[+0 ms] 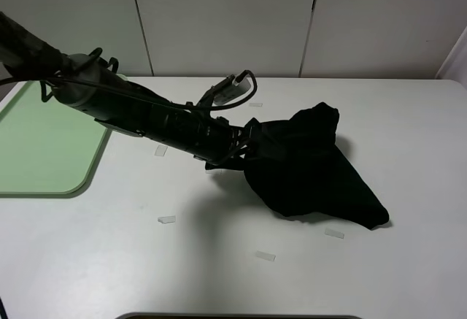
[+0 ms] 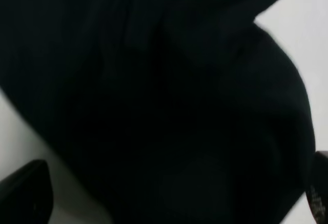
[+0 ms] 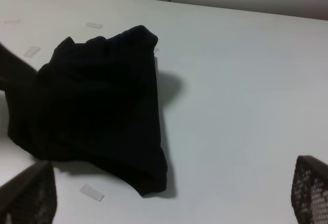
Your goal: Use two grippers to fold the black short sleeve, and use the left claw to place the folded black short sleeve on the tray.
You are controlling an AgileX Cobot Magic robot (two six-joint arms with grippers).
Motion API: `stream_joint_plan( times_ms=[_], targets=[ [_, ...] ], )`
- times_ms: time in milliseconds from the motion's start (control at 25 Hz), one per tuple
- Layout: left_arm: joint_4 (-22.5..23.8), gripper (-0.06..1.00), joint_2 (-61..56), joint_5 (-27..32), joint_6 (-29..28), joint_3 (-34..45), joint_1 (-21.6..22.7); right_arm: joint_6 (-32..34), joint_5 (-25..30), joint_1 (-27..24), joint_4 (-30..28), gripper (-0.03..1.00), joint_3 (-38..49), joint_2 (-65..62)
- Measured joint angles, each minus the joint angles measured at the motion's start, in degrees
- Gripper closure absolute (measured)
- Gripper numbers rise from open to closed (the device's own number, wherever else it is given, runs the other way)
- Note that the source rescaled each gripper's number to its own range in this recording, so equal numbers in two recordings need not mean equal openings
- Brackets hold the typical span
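left gripper (image 1: 248,146) jaws apart at the bunched black short sleeve (image 1: 310,169) mid-table, set to grab it, the tray (image 1: 44,144) at left edge; right gripper (image 3: 169,203) jaws apart, empty

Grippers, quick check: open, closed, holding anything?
Left gripper: open, jaws spread wide right at the black shirt, not clamped on it.
Right gripper: open, holding nothing, above the table beside the shirt.

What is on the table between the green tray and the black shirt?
In the exterior high view, the black jointed left robot arm stretches from above the pale mint-green plastic tray to the plain black cloth T-shirt, over small pale tape strips.
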Motion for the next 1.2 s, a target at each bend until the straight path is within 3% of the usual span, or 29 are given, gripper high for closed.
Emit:
stream_joint_plan(
  times_ms=[280, 760, 880, 1080, 1200],
  targets=[
    [-0.29, -0.04, 1.62, -0.69, -0.23, -6.62, -1.02, 0.00, 0.00, 0.00, 0.00, -0.03, 0.00, 0.00],
    [-0.55, -0.01, 4.21, -2.27, -0.43, -11.23, -5.34, 0.00, 0.00, 0.00, 0.00, -0.03, 0.00, 0.00],
    [-0.60, 0.12, 4.21, -1.76, -0.43, -12.38, -7.09, 0.00, 0.00, 0.00, 0.00, -0.03, 0.00, 0.00],
    [-0.60, 0.51, 4.21, 2.54, 3.01, -12.67, -10.04, 0.00, 0.00, 0.00, 0.00, -0.03, 0.00, 0.00],
    [-0.60, 0.60, 4.21, 4.27, 7.16, -12.86, -11.89, 0.00, 0.00, 0.00, 0.00, -0.03, 0.00, 0.00]
  ],
)
